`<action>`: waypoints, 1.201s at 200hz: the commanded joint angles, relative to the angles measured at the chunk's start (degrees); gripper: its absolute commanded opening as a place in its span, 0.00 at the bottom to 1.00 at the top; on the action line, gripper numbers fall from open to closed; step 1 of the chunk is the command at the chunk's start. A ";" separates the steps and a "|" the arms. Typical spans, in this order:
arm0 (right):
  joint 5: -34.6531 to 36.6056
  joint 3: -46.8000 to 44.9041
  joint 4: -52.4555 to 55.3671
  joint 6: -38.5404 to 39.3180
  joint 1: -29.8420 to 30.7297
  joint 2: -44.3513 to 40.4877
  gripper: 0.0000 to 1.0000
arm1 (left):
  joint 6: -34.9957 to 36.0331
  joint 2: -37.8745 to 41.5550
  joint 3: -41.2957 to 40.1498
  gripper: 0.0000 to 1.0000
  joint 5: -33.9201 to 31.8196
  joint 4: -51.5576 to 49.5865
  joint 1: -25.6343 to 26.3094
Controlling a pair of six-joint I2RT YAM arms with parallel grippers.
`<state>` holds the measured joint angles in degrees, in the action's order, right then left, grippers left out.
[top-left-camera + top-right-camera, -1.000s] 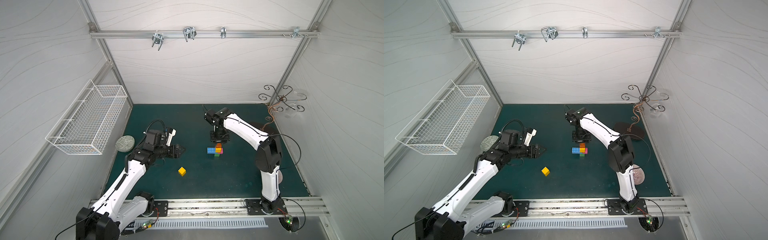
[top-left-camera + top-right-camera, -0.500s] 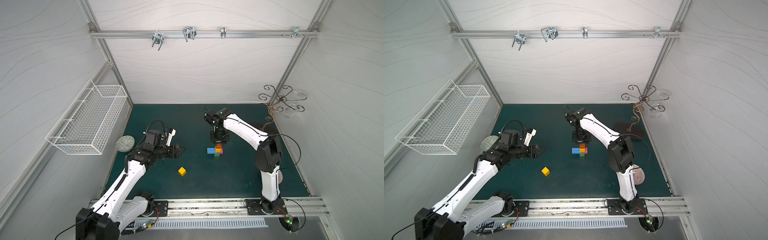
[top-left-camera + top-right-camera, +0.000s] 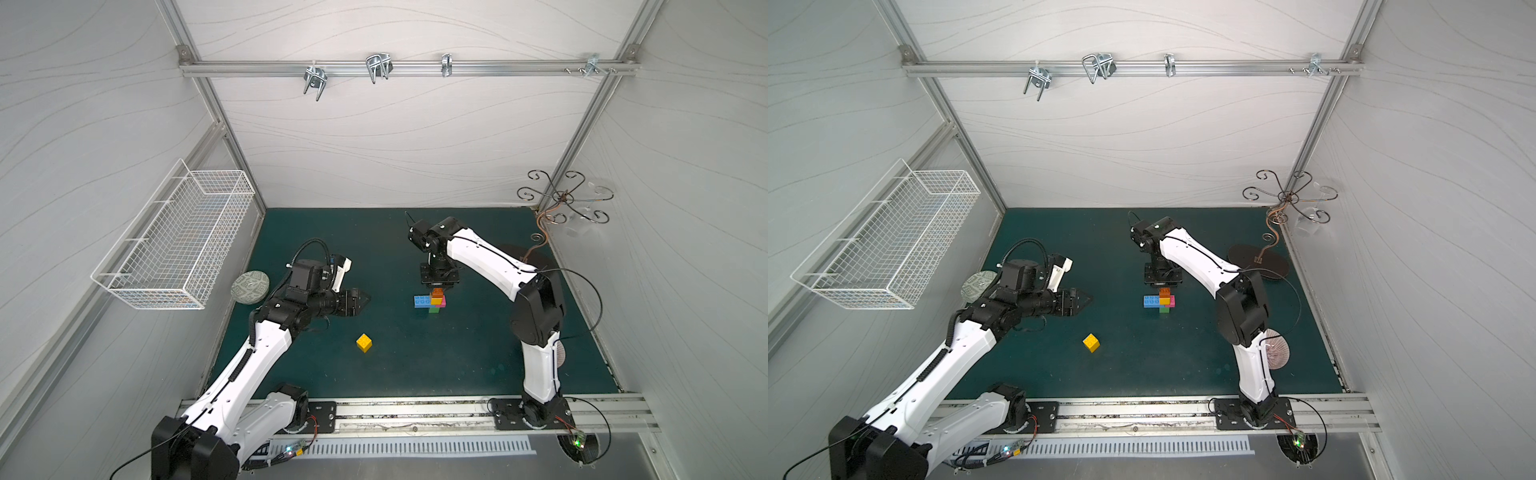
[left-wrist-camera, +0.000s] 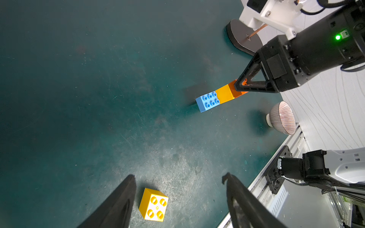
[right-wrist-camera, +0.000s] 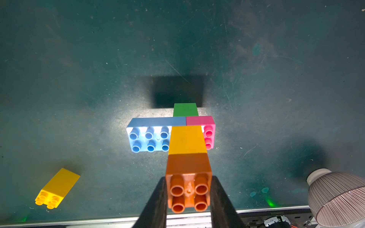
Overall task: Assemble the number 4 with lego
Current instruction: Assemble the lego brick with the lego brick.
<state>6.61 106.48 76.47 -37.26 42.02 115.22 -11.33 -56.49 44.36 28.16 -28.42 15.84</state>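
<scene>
Nothing moved. Right gripper [image 5: 189, 178] jaws grip orange brick [image 5: 188, 167] topping upright number 4 [image 3: 432, 300]; blue bar [image 5: 150, 139] points toward bench's left edge. Left gripper [image 4: 178, 175] jaws wide.

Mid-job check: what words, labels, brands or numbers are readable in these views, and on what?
Nothing reads clearly enough to quote.
Green tag beside the lit LED on the right arm: too small to read.
Pale print on the dark strip at the table's front edge: blurred, unreadable.
Studs of the orange brick and blue brick: no brand legible.
</scene>
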 commanded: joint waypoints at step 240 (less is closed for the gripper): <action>-2.47 -2.23 -0.58 2.54 -0.55 -0.79 0.33 | 0.90 1.38 0.31 0.74 -1.27 1.12 0.25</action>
<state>4.14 103.07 73.60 -34.87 41.50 112.81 -11.31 -55.94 44.36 27.62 -28.45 15.81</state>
